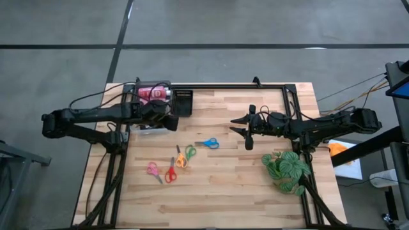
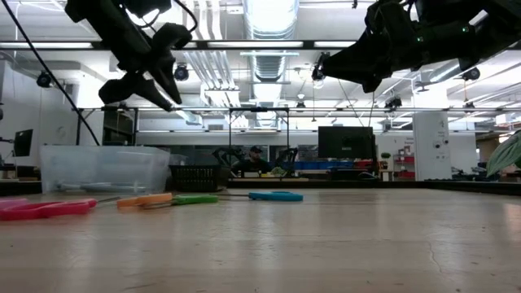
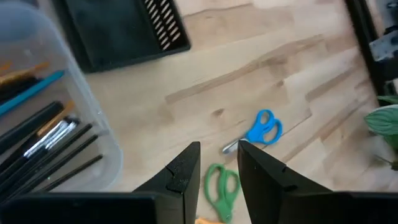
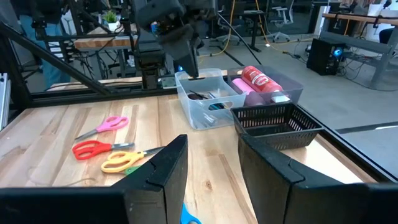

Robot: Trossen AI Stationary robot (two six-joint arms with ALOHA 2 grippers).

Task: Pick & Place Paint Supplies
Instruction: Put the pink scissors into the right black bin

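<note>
Several small scissors lie flat on the wooden table: blue [image 1: 208, 142], orange and green [image 1: 185, 155], red [image 1: 170, 174] and pink [image 1: 153, 169]. A clear tub [image 1: 148, 108] at the far left holds thin brushes, and a grey bin behind it holds a pink bottle and a red tube [image 1: 152, 93]. My left gripper [image 1: 169, 121] hangs open above the table beside the tub, tilted down, with nothing between its fingers [image 3: 186, 171]; the blue scissors [image 3: 264, 127] and green scissors [image 3: 222, 186] lie beyond it. My right gripper [image 1: 246, 131] waits open and level at the right, raised, facing the scissors [image 4: 102, 146].
A black mesh basket [image 1: 183, 102] stands next to the tub at the far edge. A green leafy plant [image 1: 287, 169] sits at the near right. A black frame [image 1: 255, 85] borders the table's far and side edges. Bare wood lies between the grippers.
</note>
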